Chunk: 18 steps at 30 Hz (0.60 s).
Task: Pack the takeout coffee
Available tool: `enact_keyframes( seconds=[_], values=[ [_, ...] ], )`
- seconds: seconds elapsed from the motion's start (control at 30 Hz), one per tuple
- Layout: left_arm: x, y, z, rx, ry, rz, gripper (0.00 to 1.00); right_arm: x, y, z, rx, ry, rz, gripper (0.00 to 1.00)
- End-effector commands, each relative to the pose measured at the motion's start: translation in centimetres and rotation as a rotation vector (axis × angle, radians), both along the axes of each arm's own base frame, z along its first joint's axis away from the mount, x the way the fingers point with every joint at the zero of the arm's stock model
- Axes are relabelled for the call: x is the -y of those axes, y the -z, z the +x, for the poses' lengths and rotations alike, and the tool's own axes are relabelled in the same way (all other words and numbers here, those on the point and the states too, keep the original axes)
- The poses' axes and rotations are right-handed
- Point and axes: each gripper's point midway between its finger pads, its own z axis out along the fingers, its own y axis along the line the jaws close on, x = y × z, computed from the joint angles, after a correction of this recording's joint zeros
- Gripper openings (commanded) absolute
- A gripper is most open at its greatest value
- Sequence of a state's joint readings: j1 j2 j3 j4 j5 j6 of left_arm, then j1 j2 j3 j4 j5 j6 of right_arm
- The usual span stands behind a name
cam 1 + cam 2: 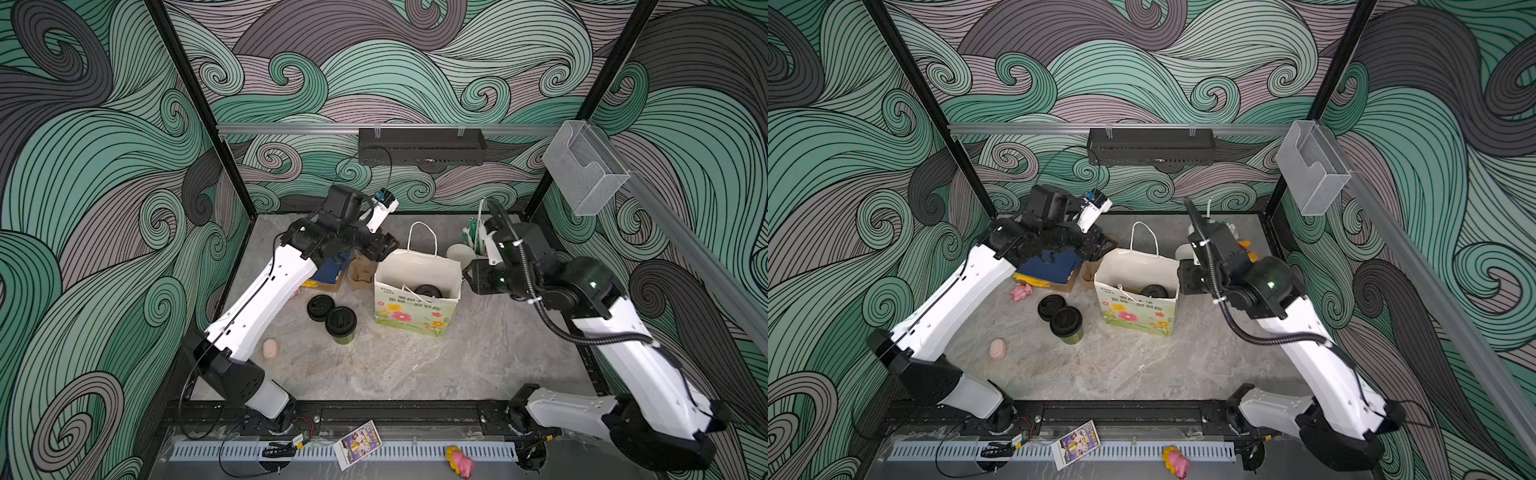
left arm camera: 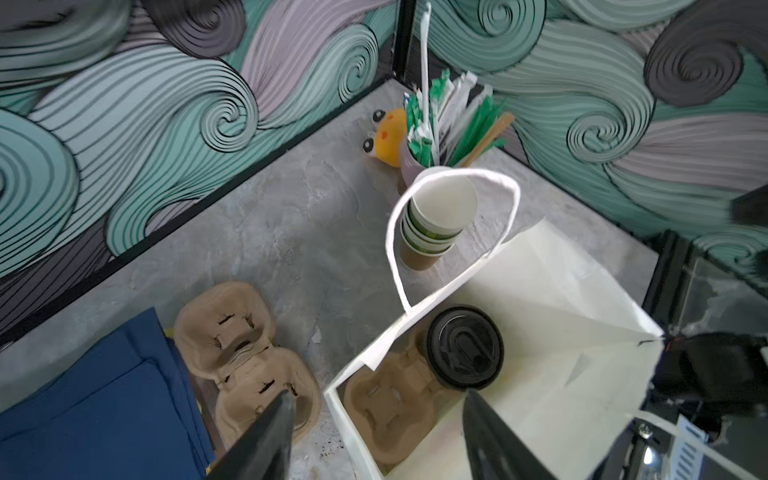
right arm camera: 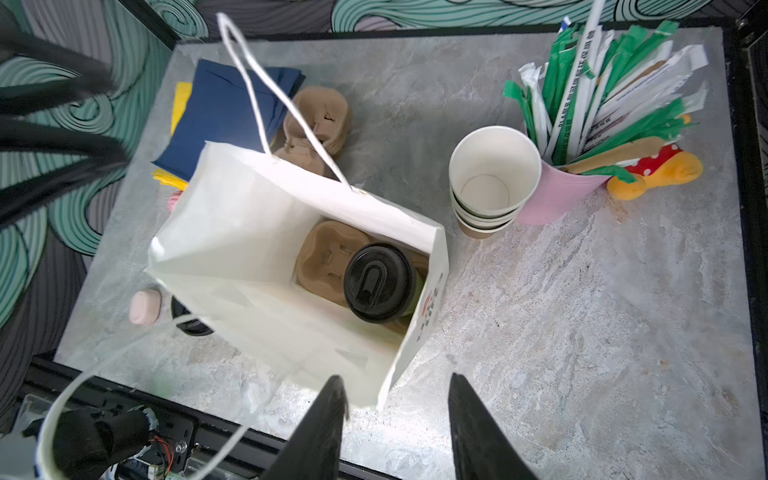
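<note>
- Pink-and-yellow toy and a printed card lie on the front rail, nearest of all.
- On the grey marbled tabletop, a pale egg-shaped thing sits beside the left arm's lower link.
- Next back, a lidded cup stands upright to the left of the bag, its green side showing. A second black lid touches it from behind (cup beneath it or not, cannot tell).
- Paper bag, white with a flower print, stands open mid-table. Inside is a pulp carrier with one lidded coffee seated upright in the slot nearer the right arm.
- Left gripper hovers over the bag's left rim, fingers apart, nothing between them.
- Right gripper hangs just beside the bag's right wall, fingers spread, gripping nothing.
- Behind the bag, leftward: spare carriers stacked next to folded blue napkins.
- Far right corner: a stack of open cups touching the pink straw cup, with a yellow plush just beyond.
</note>
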<state>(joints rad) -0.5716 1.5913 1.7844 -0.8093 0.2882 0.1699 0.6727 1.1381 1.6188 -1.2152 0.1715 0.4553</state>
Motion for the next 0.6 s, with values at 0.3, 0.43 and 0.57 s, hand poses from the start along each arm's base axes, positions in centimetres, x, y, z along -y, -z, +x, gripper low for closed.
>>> enact_keyframes(
  seconds=[0.3, 0.43, 0.57],
  values=[
    [3.8, 4.9, -0.8, -0.126, 0.347, 0.108, 0.64, 2.0, 1.5, -2.8, -0.009, 0.017, 0.041, 0.46],
    [3.8, 5.2, -1.0, -0.137, 0.366, 0.118, 0.55, 1.9, 1.6, -2.8, -0.011, 0.017, 0.041, 0.45],
    [3.7, 5.6, -1.2, -0.146, 0.379, 0.134, 0.44, 1.9, 1.5, -2.7, -0.011, 0.018, 0.04, 0.46]
  ],
)
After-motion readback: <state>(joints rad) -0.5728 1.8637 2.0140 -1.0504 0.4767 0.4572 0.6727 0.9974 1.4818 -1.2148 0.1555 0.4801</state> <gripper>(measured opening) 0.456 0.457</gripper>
